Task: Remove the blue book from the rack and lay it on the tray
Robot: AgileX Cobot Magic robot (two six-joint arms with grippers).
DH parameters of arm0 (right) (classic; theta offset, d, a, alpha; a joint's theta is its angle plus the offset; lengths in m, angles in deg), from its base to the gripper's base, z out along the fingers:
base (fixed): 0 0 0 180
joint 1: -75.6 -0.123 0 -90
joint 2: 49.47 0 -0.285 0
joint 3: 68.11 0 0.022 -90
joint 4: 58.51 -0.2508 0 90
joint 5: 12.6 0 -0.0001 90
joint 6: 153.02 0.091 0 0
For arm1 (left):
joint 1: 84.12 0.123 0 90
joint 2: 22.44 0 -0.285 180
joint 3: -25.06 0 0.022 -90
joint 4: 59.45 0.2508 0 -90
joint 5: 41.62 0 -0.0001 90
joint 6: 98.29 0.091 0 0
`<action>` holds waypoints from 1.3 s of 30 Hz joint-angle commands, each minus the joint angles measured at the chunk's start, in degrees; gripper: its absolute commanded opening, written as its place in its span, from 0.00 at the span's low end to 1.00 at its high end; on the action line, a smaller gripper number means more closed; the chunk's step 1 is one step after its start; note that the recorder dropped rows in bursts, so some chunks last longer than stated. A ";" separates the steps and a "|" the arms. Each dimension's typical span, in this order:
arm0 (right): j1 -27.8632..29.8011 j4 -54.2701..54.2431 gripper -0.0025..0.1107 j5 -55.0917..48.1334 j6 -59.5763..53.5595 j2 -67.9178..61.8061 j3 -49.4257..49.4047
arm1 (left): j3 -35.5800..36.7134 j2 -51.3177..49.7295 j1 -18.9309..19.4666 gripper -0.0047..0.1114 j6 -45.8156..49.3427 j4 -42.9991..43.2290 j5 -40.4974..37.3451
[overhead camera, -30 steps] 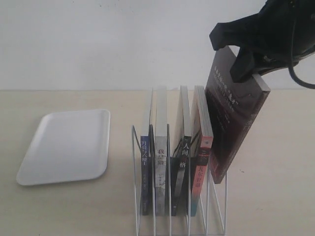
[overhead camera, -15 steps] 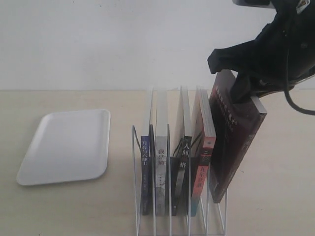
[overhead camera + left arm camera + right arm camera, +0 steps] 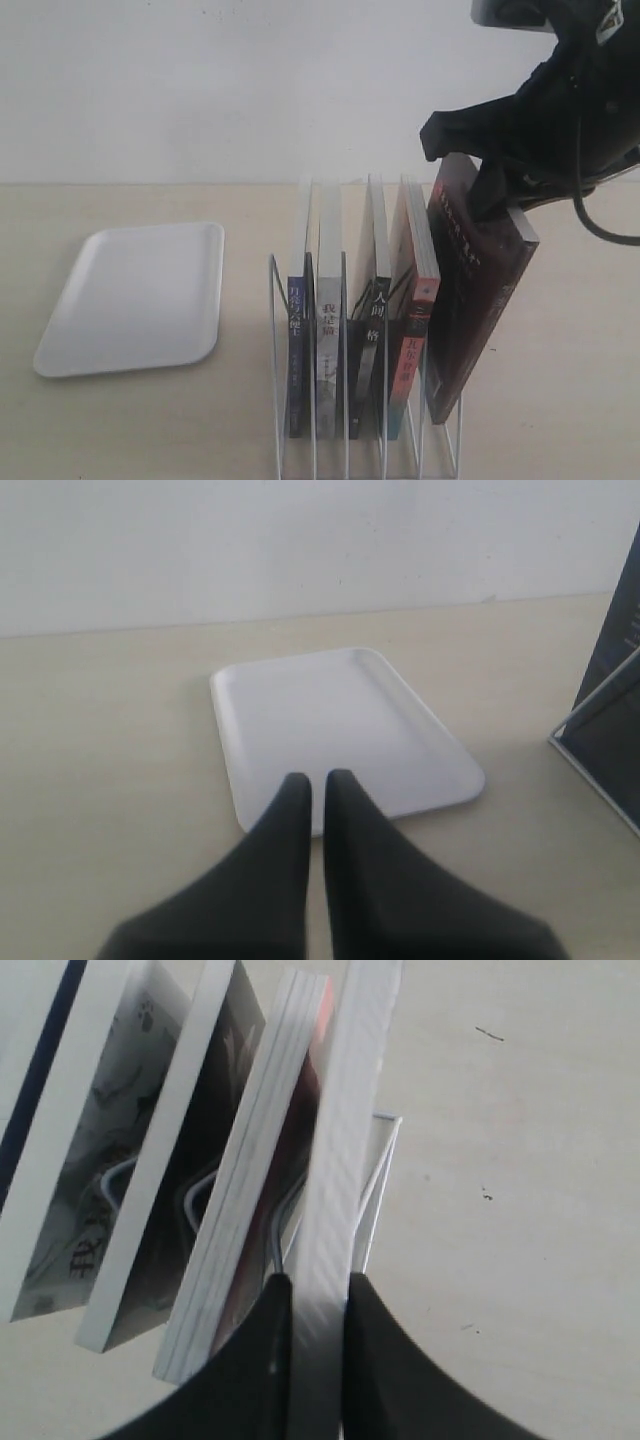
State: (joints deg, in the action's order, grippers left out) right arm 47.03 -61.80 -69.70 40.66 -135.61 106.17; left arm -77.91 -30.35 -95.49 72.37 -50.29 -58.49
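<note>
Well to the left of the rack (image 3: 362, 420), apart from it, we see the tray (image 3: 130, 300) lying flat on the desk (image 3: 120, 430) with nothing on it. The left gripper (image 3: 313, 777) hangs on that same side of the rack, facing the tray. Its jaws are drawn together with only a sliver of a gap and hold nothing. It does not show in the exterior view.

The rack stands upright on the desk and carries five books. In its leftmost slot we find the blue book (image 3: 294, 325), upright, its dark blue spine facing the exterior camera, with no gripper touching it. Just beside it, one slot over, stands the white-spined book (image 3: 327, 325). Next comes the black-spined book (image 3: 368, 335), then the red-spined book (image 3: 414, 330), which leans a little.

At the rack's right end we see the dark red book (image 3: 478, 290), tilted so that its top leans away from the rack while its lower end sits down among the wires of the last slot. The right gripper (image 3: 318, 1288) grips this book by its upper edge. In the right wrist view the jaws press on both faces of the book, one on each side of its white page block, directly above the rack's right end.
</note>
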 commanded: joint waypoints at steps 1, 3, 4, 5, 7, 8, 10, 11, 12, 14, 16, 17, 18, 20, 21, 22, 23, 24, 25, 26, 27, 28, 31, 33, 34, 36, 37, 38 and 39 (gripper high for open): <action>-0.01 0.77 0.02 5.73 0.02 -0.78 -4.37 | 0.18 0.12 0.18 0.08 0.23 -0.16 -0.05; -0.01 0.88 0.02 6.54 0.75 -1.25 -5.55 | 0.18 0.12 0.18 0.08 0.23 -0.16 -0.05; -0.01 0.88 0.02 6.65 0.84 -1.46 -5.56 | 0.18 0.12 0.18 0.08 0.23 -0.16 -0.05; -0.01 0.88 0.03 6.53 0.84 -1.71 -5.56 | 0.18 0.12 0.18 0.08 0.23 -0.16 -0.05; -0.01 0.88 0.11 6.53 0.84 -1.71 -5.56 | 0.18 0.12 0.18 0.08 0.23 -0.16 -0.05; -0.01 0.88 0.17 6.53 0.84 -1.71 -5.56 | 0.18 0.12 0.18 0.08 0.23 -0.16 -0.05; -0.01 0.88 0.36 6.72 0.84 -1.60 -5.56 | 0.18 0.12 0.18 0.08 0.23 -0.16 -0.05; -0.01 0.88 0.48 6.72 0.52 -1.60 -5.56 | 0.18 0.12 0.18 0.08 0.23 -0.16 -0.05; -0.01 0.88 0.57 6.72 0.05 -1.60 -5.56 | 0.18 0.12 0.18 0.08 0.23 -0.16 -0.05; -0.01 0.88 0.64 6.76 -0.08 -1.60 -5.56 | 0.18 0.12 0.18 0.08 0.23 -0.16 -0.05; -0.01 0.88 0.58 6.12 -0.08 -1.60 -4.75 | 0.18 0.12 0.18 0.08 0.23 -0.16 -0.05; -0.01 0.88 0.54 5.71 -0.08 -1.60 -4.12 | 0.18 0.12 0.18 0.08 0.23 -0.16 -0.05; -0.01 0.88 0.49 4.86 -0.08 -1.60 -2.99 | 0.18 0.12 0.18 0.08 0.23 -0.16 -0.05; -0.01 0.88 0.40 2.09 -0.44 -1.60 0.20 | 0.18 0.12 0.18 0.08 0.23 -0.16 -0.05; -0.01 0.88 0.38 0.55 -0.49 -1.60 2.00 | 0.18 0.12 0.18 0.08 0.23 -0.16 -0.05; -0.01 0.88 0.38 -0.96 -0.49 -1.60 3.92 | 0.18 0.12 0.18 0.08 0.23 -0.16 -0.05; -0.01 0.78 0.38 -2.19 -0.58 -1.60 5.38 | 0.18 0.12 0.18 0.08 0.23 -0.16 -0.05; -0.01 0.54 0.38 -3.60 -0.86 -1.60 7.02 | 0.18 0.12 0.18 0.08 0.23 -0.16 -0.05; -0.06 0.11 0.38 -4.96 -1.15 -1.60 8.49 | 0.18 0.12 0.18 0.08 0.23 -0.16 -0.05; -0.06 -0.24 0.38 -5.75 -1.43 -1.60 9.35 | 0.18 0.12 0.18 0.08 0.23 -0.16 -0.05; -0.06 -1.09 0.38 -6.35 -1.84 -1.60 10.15 | 0.18 0.12 0.18 0.08 0.23 -0.16 -0.05; -0.06 -1.64 0.38 -6.48 -1.98 -1.60 10.29 | 0.18 0.12 0.18 0.08 0.23 -0.16 -0.05; -0.47 -2.47 0.38 -6.89 -2.44 -2.22 10.43 | 0.18 0.12 0.18 0.08 0.23 -0.16 -0.05; -1.89 -2.25 0.38 -7.13 -2.55 -3.02 10.27 | 0.18 0.12 0.18 0.08 0.23 -0.16 -0.05; -2.72 -2.25 0.38 -6.80 -2.58 -3.55 10.27 | 0.18 0.12 0.18 0.08 0.23 -0.16 0.07; -4.86 -2.16 0.38 -5.49 -2.58 -4.89 10.27 | 0.18 0.12 0.18 0.08 0.23 -0.16 0.07; -5.85 -2.02 0.38 -4.51 -2.58 -5.63 10.27 | 0.18 0.12 0.18 0.08 0.23 -0.16 0.07; -6.64 -1.89 0.38 -3.64 -2.39 -6.42 10.27 | 0.18 0.12 0.18 0.08 0.23 -0.16 0.07; -7.16 -1.30 0.38 -3.01 -2.05 -7.20 10.27 | 0.18 0.12 0.18 0.08 0.23 -0.16 0.07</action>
State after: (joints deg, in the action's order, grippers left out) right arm 41.37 -63.84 -74.99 38.58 -141.16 116.14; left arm -77.91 -30.35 -95.49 72.37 -50.29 -58.49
